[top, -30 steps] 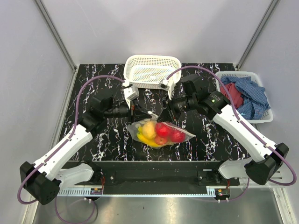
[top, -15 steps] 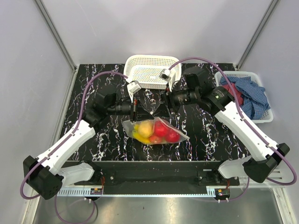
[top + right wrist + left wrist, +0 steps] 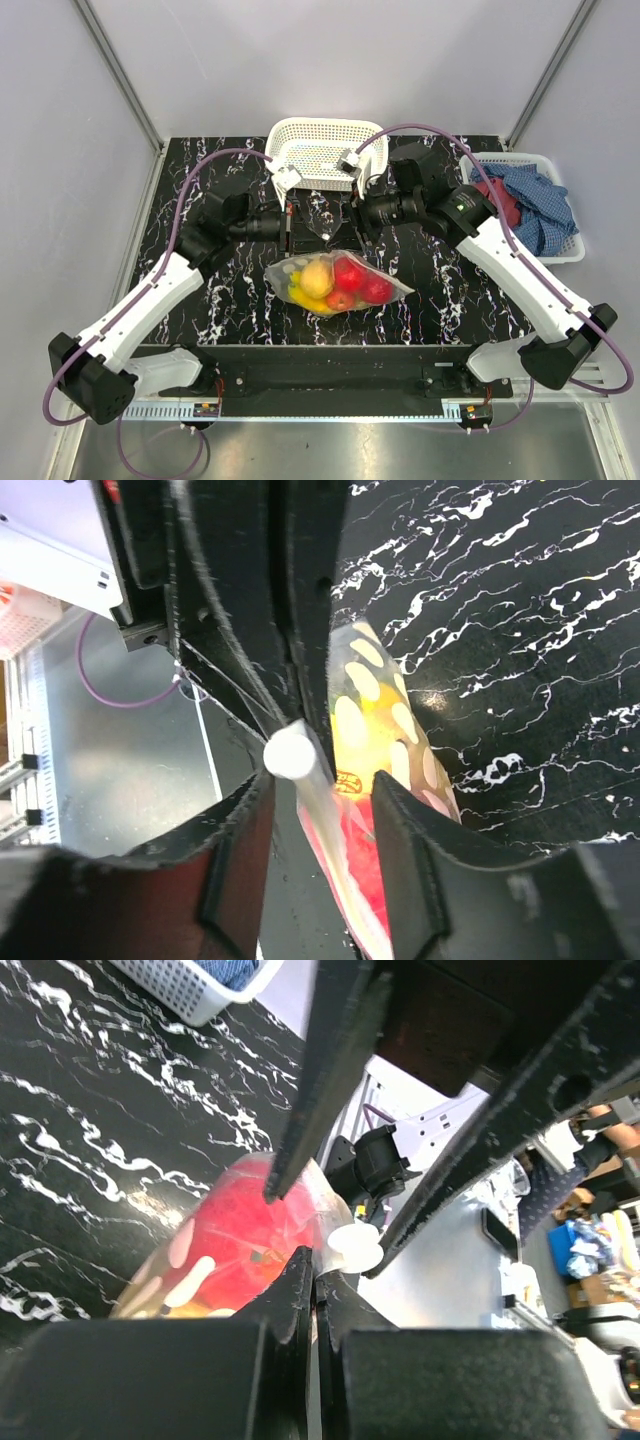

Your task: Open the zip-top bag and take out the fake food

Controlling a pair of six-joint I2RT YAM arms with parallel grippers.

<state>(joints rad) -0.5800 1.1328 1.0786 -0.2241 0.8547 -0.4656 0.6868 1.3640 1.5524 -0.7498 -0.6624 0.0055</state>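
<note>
Sagging over the middle of a black marbled table [image 3: 200,170], the zip-top bag [image 3: 335,283] hangs in the air from the left gripper with its top edge drawn up toward the two grippers above it. All the fake food [image 3: 348,274] is inside: red apple-like pieces, a yellow-orange round fruit [image 3: 318,273] and a banana bunch [image 3: 305,298] at the near side.

The left gripper [image 3: 290,228] is clamped tight on the bag's upper edge. The right gripper [image 3: 350,215] faces it closely, its jaws apart and straddling the white zip strip [image 3: 290,752] without pinching it.

By my reading, the task is at an early stage. One side of the mouth is held, the other side has yet to be gripped, and I cannot tell whether the zip has parted at all. Pulling the mouth open and lifting out every fruit remain.

Behind the bag sits a white mesh basket [image 3: 325,124], and at the right edge a second basket [image 3: 570,250] holds red and blue cloths [image 3: 525,205]. Nothing lies between the grippers and the bag, but the two sets of fingers crowd each other.
</note>
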